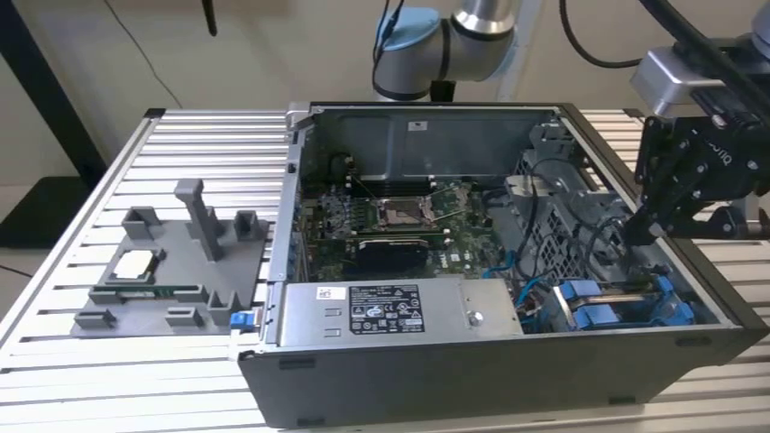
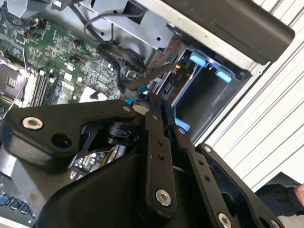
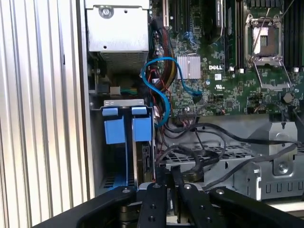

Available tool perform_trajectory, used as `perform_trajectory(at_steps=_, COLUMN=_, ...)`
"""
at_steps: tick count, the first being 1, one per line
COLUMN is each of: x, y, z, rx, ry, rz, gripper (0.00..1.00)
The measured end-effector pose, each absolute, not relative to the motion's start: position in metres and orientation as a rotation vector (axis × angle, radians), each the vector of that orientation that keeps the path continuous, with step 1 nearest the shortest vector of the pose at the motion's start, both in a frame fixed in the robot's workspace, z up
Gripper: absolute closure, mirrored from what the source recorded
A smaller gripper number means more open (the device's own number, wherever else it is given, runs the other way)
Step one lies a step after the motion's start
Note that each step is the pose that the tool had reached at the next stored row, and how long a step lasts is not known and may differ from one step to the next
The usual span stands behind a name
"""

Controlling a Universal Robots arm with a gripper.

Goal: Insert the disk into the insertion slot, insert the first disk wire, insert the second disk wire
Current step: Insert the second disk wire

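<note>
The disk (image 3: 147,162) appears to stand on edge inside the insertion slot (image 3: 121,102), on the side nearest the motherboard (image 3: 228,71). In the first wrist view only a narrow dark end of it and a blue carrier tab above that end can be seen; its label and flat faces are hidden. The slot sits in the corner of the open computer case (image 1: 481,383) at the exterior view's right, next to the grey power-supply box (image 1: 398,311), and there its blue parts are partly masked by the case wall and by cables. The gripper (image 3: 170,172) hangs over the case just beside the slot, its black fingers (image 2: 154,137) drawn nearly together with only a thin dark gap between them. Their tips reach into a tangle of black cables (image 3: 190,159) next to the disk's end. Whether they pinch one of these cannot be made out, because the gripper's own linkage covers the spot in both wrist views. A blue wire (image 3: 156,90) loops from the motherboard toward the slot, and its end nearest the disk is lost behind other wiring. The case stands on a ribbed aluminium counter (image 1: 180,135), with a grey fixture tray (image 1: 180,271) well apart from the gripper at the exterior view's left.
</note>
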State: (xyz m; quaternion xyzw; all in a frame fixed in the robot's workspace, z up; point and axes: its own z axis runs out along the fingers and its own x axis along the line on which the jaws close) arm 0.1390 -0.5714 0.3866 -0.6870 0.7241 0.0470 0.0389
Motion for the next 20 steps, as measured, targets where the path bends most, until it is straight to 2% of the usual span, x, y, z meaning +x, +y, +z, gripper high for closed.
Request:
perform_trajectory(at_steps=3, x=0.1336, y=-0.5714, z=0.3866, rx=-2.110, ry=2.224, rz=0.137, gripper=0.84)
perform_trajectory(at_steps=8, x=0.1328, y=-0.5714, z=0.3866, rx=-2.155, ry=2.274, rz=0.091, gripper=0.84)
perform_trajectory(at_steps=20, x=0.1314, y=-0.5714, z=0.3786, rx=-2.226, ry=2.225, rz=0.096, gripper=0.84)
